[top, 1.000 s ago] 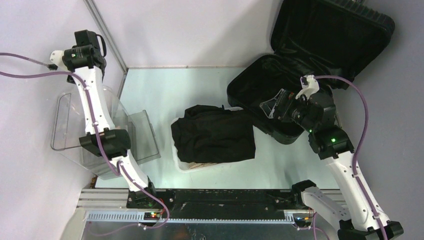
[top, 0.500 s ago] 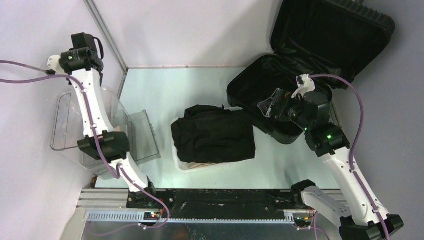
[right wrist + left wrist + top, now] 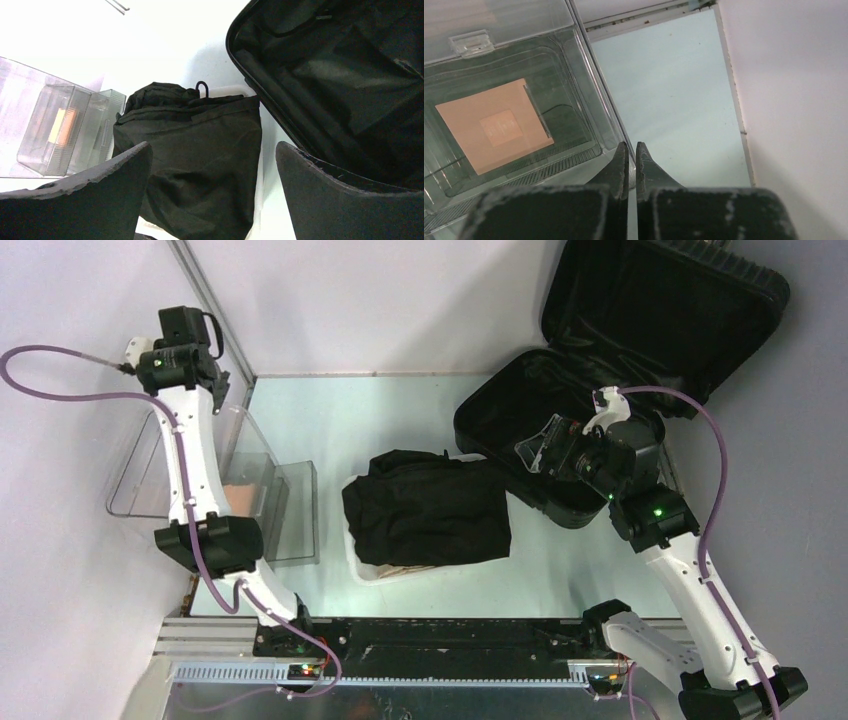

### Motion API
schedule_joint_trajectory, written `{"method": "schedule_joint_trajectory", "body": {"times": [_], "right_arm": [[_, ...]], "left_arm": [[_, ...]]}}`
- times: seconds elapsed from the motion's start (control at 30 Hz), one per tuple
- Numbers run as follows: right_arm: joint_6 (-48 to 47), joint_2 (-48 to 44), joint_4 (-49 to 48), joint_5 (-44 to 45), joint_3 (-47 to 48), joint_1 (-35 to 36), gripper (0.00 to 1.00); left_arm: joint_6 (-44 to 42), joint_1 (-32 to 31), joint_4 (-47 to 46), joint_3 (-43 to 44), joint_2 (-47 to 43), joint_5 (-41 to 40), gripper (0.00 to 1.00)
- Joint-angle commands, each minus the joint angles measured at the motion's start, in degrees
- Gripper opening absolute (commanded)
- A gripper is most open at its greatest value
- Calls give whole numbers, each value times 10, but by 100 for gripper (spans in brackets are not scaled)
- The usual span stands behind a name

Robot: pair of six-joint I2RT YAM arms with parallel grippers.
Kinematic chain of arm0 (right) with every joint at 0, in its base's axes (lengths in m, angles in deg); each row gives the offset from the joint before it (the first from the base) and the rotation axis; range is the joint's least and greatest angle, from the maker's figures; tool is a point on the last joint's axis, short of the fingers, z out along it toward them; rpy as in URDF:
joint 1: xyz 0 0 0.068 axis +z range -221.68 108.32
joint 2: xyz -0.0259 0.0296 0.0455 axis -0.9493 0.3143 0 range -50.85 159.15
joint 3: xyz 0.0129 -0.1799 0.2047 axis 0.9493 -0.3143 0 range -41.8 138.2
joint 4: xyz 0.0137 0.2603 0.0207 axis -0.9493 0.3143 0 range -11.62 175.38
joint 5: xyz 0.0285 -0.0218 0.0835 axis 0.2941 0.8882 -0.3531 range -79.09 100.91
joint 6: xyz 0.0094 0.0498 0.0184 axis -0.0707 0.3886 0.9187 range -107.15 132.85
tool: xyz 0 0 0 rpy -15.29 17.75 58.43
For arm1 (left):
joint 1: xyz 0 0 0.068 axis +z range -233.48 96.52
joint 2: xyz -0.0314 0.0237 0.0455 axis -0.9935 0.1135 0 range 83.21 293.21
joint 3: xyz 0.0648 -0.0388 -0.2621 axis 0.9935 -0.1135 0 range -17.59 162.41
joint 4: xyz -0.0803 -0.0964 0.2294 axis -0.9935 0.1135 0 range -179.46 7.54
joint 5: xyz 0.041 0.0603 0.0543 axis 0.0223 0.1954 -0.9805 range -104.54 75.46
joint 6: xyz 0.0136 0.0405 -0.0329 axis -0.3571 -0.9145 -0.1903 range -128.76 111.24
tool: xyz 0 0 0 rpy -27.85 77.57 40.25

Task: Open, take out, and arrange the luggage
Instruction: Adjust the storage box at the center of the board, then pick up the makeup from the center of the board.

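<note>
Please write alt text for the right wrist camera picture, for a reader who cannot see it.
The open right gripper frames a black folded garment between its two dark fingers. The luggage, a black suitcase, lies open at the right, its dark lining showing; a clear plastic box stands at the left.

One piece of luggage (image 3: 660,310), one black garment (image 3: 428,508), one white basket (image 3: 362,572), one clear box (image 3: 295,510).
</note>
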Motion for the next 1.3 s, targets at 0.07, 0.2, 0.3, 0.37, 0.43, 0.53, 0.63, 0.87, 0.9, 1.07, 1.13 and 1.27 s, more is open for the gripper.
{"method": "schedule_joint_trajectory", "body": {"times": [0.07, 0.2, 0.3, 0.37, 0.43, 0.53, 0.63, 0.87, 0.9, 1.07, 1.13, 1.27], "right_arm": [[-7, -2, -23, 11, 24, 3, 96], [-14, 1, -19, 15, 24, 3, 96], [-12, 0, -13, 25, 24, 2, 96], [-12, 0, -10, 33, 23, 2, 96], [-18, -2, -6, 38, 24, 2, 97], [-25, -4, -2, 39, 24, -1, 98], [-29, -3, 1, 37, 23, -3, 99], [-9, -7, 27, 35, 23, -45, 100], [-10, -6, 30, 35, 23, -48, 100], [-1, 20, 43, 61, 22, -70, 99], [-7, 36, 39, 62, 22, -79, 98], [-60, 78, 24, 106, 22, -98, 94]], "left_arm": [[-55, -39, -48, -37, -20, 86, 0], [-65, -60, -60, -47, -24, 107, 0], [-75, -68, -79, -57, -26, 119, 0], [-75, -71, -85, -64, -28, 126, 0], [-72, -71, -84, -68, -29, 125, 0], [-72, -71, -83, -63, -23, 123, 0], [-69, -71, -77, -44, -12, 132, 13], [-96, -72, -56, 26, -2, 143, 64], [-103, -72, -56, 28, -9, 142, 70], [-125, -81, -52, 24, -44, 102, 99], [-143, -96, -52, 25, -56, 66, 100], [-205, -135, -70, 20, -79, 42, 100]]}}
